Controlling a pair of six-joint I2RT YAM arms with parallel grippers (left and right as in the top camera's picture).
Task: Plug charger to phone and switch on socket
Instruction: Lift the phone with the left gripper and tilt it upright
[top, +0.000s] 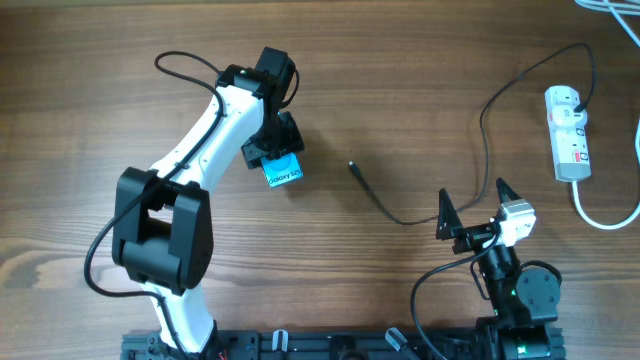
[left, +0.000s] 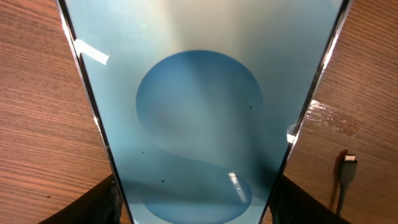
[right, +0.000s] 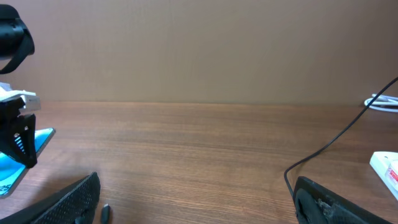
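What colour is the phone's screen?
The phone is cyan with a darker oval, clearest in left wrist view.

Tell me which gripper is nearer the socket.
Right. The right gripper, open, is fairly near the socket; the left gripper, holding the phone, is much farther off.

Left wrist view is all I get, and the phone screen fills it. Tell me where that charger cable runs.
Observer: From its tip, the charger lies to the right of the phone and runs on to the socket at the far right.
Operator: Report the right hand.
Observer: The right hand is open and empty, close to the cable's low bend.
Operator: Check the socket end.
Observer: A white plug sits in the socket's far end.
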